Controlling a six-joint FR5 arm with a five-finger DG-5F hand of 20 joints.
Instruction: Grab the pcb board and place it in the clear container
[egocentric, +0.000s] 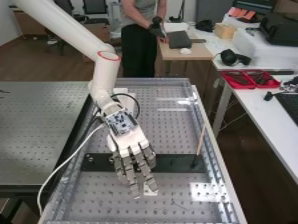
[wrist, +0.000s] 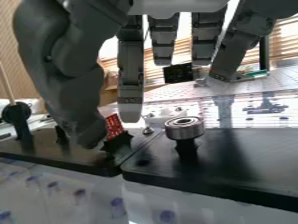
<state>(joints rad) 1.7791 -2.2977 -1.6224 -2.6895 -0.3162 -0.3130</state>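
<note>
In the high view the hand hangs over the dark plate on the perforated bench, its fingers straight and spread. In the wrist view the open hand has its thumb pointing down at one side, opposite the fingers. A small red pcb board stands tilted in a black holder on the plate, close by the thumb's tip; whether they touch I cannot tell. One straight fingertip comes down just beside the board. The board's lower edge is hidden in the holder.
On the plate, a metal bearing sits on a black post near the red board. A wooden stick rises from a black holder at the plate's end. Red trays lie on the side table.
</note>
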